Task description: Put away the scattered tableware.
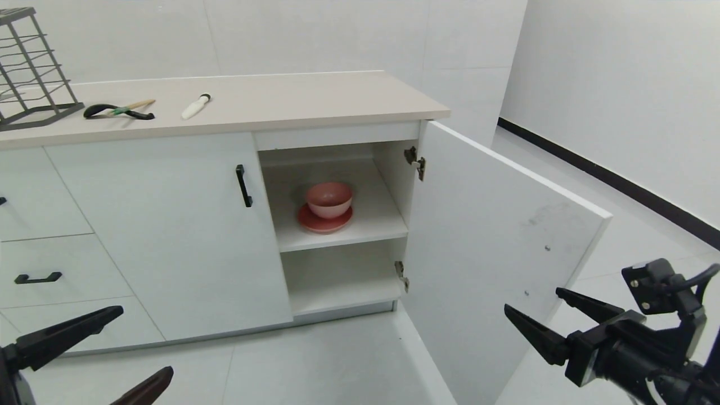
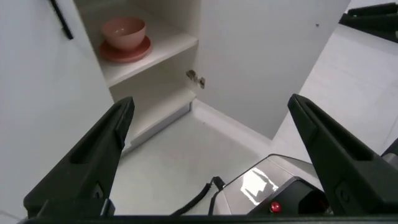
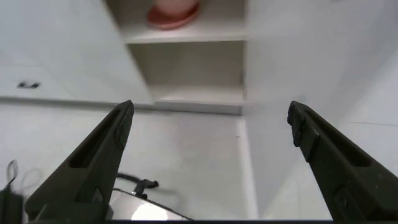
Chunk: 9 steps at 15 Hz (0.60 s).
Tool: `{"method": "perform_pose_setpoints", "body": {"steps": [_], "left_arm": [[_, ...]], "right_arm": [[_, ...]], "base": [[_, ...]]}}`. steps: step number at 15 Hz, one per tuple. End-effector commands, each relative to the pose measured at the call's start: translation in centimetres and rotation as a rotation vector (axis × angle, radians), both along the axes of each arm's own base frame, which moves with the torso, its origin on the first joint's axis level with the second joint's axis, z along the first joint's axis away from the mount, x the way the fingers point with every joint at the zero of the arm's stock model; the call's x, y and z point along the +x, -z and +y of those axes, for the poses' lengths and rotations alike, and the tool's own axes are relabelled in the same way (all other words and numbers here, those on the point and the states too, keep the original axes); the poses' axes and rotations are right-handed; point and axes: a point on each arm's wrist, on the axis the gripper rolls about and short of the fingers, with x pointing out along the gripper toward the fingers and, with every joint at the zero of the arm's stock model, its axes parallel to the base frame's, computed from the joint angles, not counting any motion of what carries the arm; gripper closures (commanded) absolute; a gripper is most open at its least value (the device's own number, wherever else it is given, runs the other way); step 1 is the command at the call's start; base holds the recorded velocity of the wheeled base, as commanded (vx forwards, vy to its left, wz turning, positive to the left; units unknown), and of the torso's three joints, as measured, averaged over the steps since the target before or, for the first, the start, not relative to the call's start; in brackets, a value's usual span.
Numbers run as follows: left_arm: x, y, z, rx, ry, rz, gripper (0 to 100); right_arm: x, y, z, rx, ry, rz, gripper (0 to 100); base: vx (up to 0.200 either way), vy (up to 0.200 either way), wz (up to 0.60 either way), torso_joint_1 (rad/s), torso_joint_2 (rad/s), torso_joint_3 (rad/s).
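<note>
**Auditor:** Begin at the left. How does that claw stand?

**Inspector:** The left gripper (image 1: 146,339) sits low at the near left, above the floor (image 1: 315,360) and in front of the drawer fronts. Its two black fingers are spread wide, with nothing between them.

**Auditor:** And the counter?

**Inspector:** A dark wire rack (image 1: 34,62) stands at the left end of the counter (image 1: 292,98). Just beside it lies a black utensil (image 1: 115,111) with a pale handle. Near that, but apart from it, lies a white utensil (image 1: 196,106) with a dark tip. Both lie flat on the top.

**Auditor:** Below the counter?

**Inspector:** There are drawer fronts at the left, one with a black drawer handle (image 1: 37,278). Next comes a closed door (image 1: 169,236) with an upright black pull at its right edge. Right of that the cabinet stands open. On the upper shelf (image 1: 365,230) a pink bowl (image 1: 329,199) sits upright on a red plate (image 1: 324,224) — both near the middle of the shelf.

**Auditor:** The right side?

**Inspector:** The open door (image 1: 495,236) is hinged on the cabinet's right wall and swung out towards the robot. The right gripper (image 1: 532,299) hangs low at the near right, close to the door's free edge. Its fingers are parted wide and hold nothing. Whether they touch the door — cannot be determined.
</note>
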Motion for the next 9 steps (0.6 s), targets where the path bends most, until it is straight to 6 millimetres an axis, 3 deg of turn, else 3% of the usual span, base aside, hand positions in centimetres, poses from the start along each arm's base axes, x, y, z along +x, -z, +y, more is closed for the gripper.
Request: {"method": "perform_pose_setpoints", "body": {"steps": [1,2,4,9], "left_arm": [[-0.1,0.0,0.0,-0.002,0.001,-0.006,0],[-0.3,-0.1,0.1,-0.01,0.003,-0.023,0],[-0.8,0.1,0.3,-0.021,0.023,-0.05,0],[-1.0,0.2,0.2,-0.027,0.051,-0.067,0]], "right_arm": [[-1.1,-1.0,-0.8,0.02,0.002,-0.031,0],[-1.5,-1.3,-0.9,0.029,-0.009,-0.04,100],[-2.4,-1.5,-1.3,0.021,-0.023,-0.027,100],[-3.3,-1.5,-1.8,0.013,-0.032,-0.012,100]], "base": [[0.2,-0.2,0.0,0.007,0.01,-0.002],[0.0,-0.2,0.0,0.007,0.01,0.002],[0.0,0.0,0.0,0.0,0.0,0.0],[-0.2,0.0,0.0,0.003,0.01,0.0]]}}
